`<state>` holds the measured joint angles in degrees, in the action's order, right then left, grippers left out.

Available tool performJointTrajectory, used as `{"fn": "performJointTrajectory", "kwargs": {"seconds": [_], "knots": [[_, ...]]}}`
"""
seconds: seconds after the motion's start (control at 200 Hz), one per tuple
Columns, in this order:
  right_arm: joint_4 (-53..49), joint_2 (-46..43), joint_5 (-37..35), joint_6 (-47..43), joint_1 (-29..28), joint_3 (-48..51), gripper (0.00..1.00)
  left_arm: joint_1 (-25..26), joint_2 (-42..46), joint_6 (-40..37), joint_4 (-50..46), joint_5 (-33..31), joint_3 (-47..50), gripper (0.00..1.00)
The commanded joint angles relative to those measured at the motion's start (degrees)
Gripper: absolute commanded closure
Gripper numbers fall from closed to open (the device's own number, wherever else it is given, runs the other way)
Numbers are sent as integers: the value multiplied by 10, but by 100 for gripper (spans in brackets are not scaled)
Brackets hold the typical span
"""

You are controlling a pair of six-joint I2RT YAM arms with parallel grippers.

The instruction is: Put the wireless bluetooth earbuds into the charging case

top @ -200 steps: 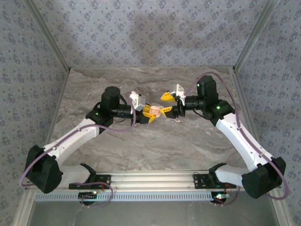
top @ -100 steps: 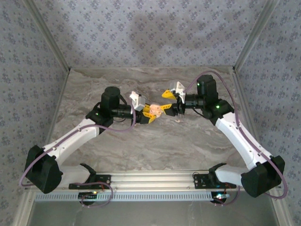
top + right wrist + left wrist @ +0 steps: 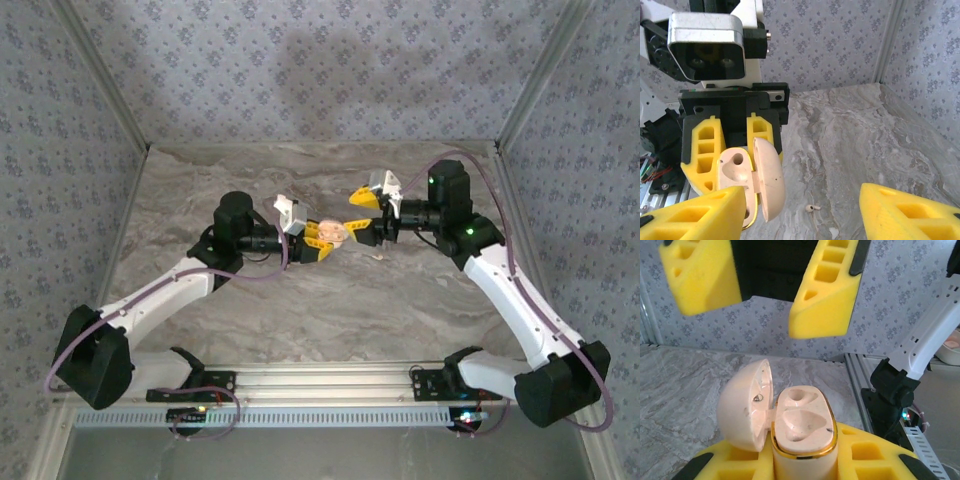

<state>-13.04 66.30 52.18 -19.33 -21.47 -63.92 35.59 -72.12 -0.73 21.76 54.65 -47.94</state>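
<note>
Facing each other over the middle of the marble table point(image 3: 250, 310), the 2 arms nearly meet at their tips, with patterned wallpaper panels point(image 3: 330, 70) behind and to either side. The left gripper point(image 3: 322, 240) is clamped on the charging case point(image 3: 336, 233), which it holds off the table. The right gripper point(image 3: 362, 217) hangs just beside the case with its yellow fingers point(image 3: 827, 290) spread wide, holding nothing.

The right wrist view takes in the marble below the case, where 1 tiny white earbud point(image 3: 812, 207) lies apart from both grippers. A white speck point(image 3: 834, 232) nearer the camera may be the other earbud, but it is too small to tell.

The left wrist view looks into the case itself. Its lid point(image 3: 745, 410) is swung open to the left, and the 2 moulded hollows point(image 3: 800, 417) in the gold-rimmed body are both empty.
</note>
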Motion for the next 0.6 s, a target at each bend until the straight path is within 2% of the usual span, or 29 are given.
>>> {"fn": "performJointTrajectory", "kwargs": {"seconds": [0.0,0.285,0.405,0.595], "knots": [[-15,-19,-29,41,11,-1,37,-7,0,22,53,-9,15,81],[-143,-5,-198,222,35,-6,41,-25,5,30,59,-36,45,81],[-174,-4,-264,338,42,23,44,-29,6,32,60,-42,53,81],[-196,13,-317,498,47,75,48,-33,5,37,64,-49,60,81]]}}
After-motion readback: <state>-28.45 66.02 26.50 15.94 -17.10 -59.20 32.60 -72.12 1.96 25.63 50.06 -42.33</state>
